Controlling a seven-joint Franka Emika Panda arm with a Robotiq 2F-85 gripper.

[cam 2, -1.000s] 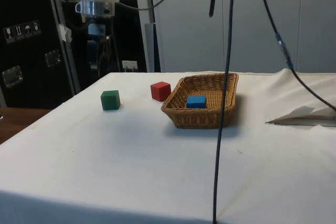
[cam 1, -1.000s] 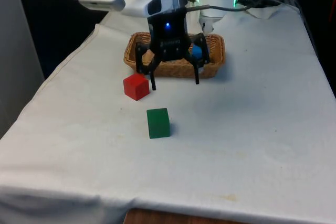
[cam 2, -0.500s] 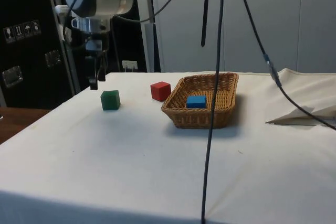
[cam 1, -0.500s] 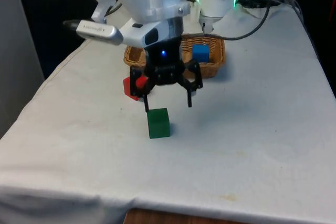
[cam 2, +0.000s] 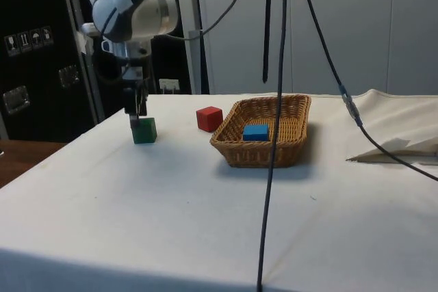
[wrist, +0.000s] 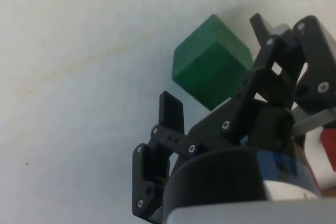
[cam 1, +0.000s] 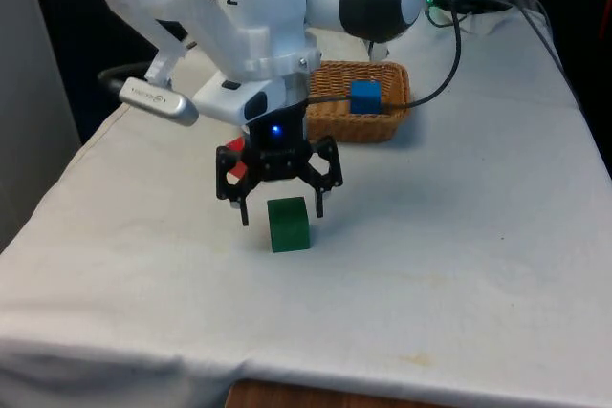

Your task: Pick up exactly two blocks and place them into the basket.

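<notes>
A plain green cube (cam 1: 288, 225) is sitting on the desk (cam 1: 459, 265), the gripper (cam 1: 280, 207) hovering just above it, jaws apart. The wicker basket (cam 1: 390, 121) is holding a blue cube (cam 1: 364, 97); a red cube (cam 2: 209, 118) is lying beside it.

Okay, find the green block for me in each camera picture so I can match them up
Front view: the green block sits on the white cloth at the middle, under the open gripper.
Side view: the green block is toward the picture's left, below the gripper.
Wrist view: the green block lies ahead of the fingers.
Shared landmark: the red block nearby.
</notes>
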